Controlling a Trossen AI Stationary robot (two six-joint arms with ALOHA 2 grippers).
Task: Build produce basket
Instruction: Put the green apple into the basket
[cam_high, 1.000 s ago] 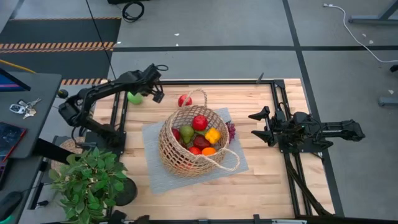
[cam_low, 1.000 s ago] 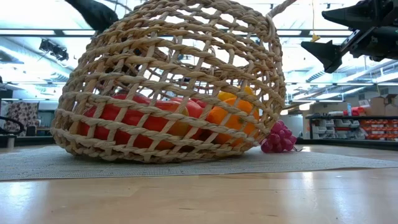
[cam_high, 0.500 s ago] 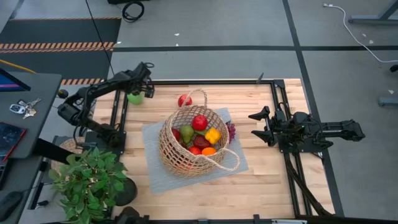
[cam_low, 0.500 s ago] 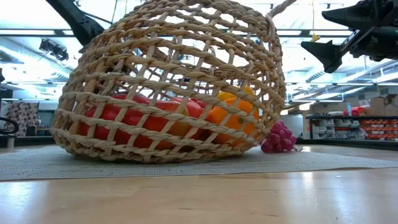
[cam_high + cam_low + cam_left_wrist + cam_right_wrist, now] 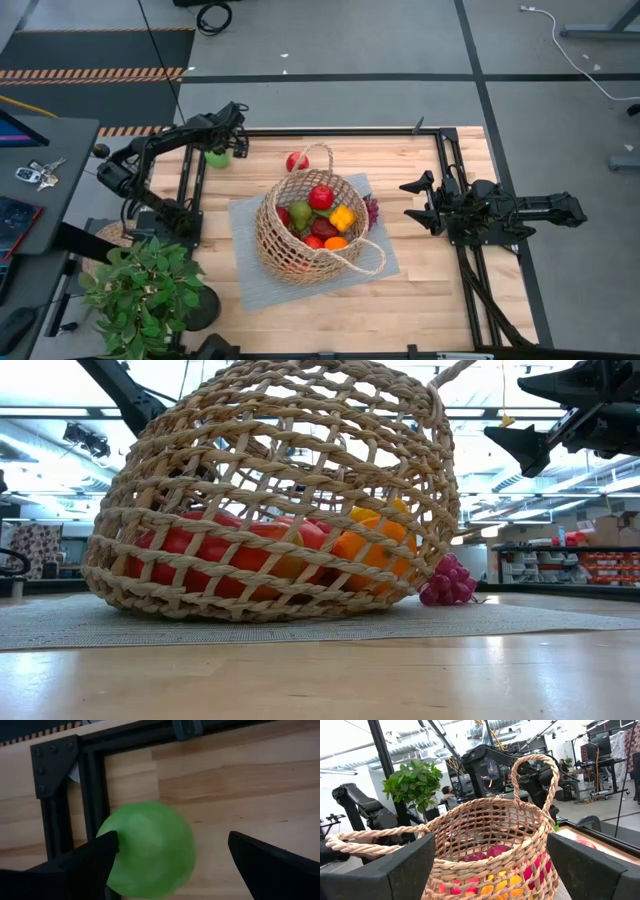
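Note:
The wicker basket (image 5: pixel 305 232) stands on a grey mat (image 5: pixel 250 285) in the middle of the table. It holds a red apple, a green pear, a yellow pepper and an orange. A green apple (image 5: pixel 216 158) lies at the table's far left corner, beside the black frame rail. My left gripper (image 5: pixel 228 146) is open and is moving down over it, its fingers on either side of the apple (image 5: pixel 150 850). A second red apple (image 5: pixel 296 161) lies behind the basket, and purple grapes (image 5: pixel 372 210) lie against the basket's right side. My right gripper (image 5: pixel 415 200) waits, open, right of the basket.
A leafy potted plant (image 5: pixel 140 285) stands at the near left corner. Black frame rails (image 5: pixel 190 190) run along the table's left, far and right edges. Bare wood shows in front of the mat (image 5: pixel 400 680) and between the basket and my right arm.
My left gripper has moved toward the table's left edge, from beside the green apple to a place over it, and is still moving down. Basket, fruit and right arm have stayed put.

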